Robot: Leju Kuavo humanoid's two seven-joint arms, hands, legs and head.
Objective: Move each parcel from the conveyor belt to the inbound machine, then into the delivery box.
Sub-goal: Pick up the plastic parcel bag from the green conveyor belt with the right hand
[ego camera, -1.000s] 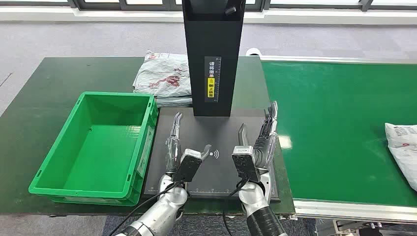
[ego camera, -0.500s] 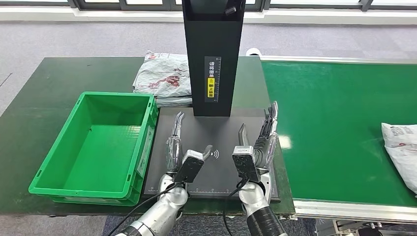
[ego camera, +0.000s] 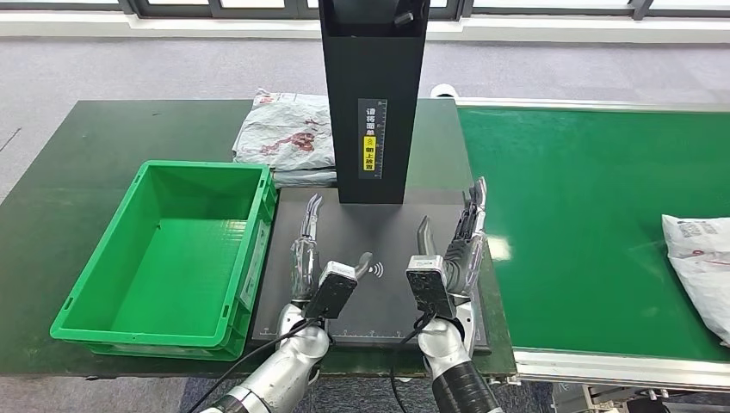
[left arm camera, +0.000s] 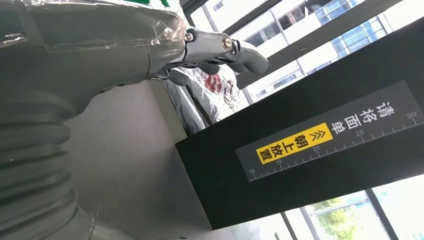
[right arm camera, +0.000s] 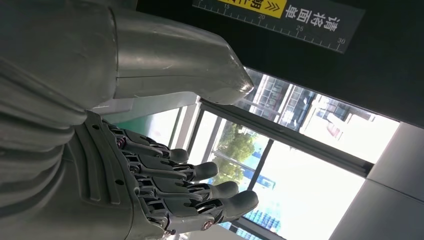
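Currently both hands idle, fingers spread, holding nothing: left hand [ego camera: 317, 258] and right hand [ego camera: 452, 254] hover over the dark flat scanner platform [ego camera: 379, 228] at frame centre, probably waiting. White plastic parcel [ego camera: 699, 267] sits on the green conveyor belt [ego camera: 585, 215], far right. Green plastic crate [ego camera: 163, 249] left.

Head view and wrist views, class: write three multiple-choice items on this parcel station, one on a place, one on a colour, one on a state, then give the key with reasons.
1. Where does the parcel nearest the right hand lie?
A. in the crate
B. on the conveyor belt
C. on the floor

2. What colour is the crate?
A. green
B. blue
C. red

3. What are the hands doing?
A. both hold parcels
B. the left hand holds a parcel
C. both are open and hold nothing

Key: 1 B, it rests on the belt's far right edge. 2 A, its walls are bright green. 3 C, fingers are spread above the black scanner plate.
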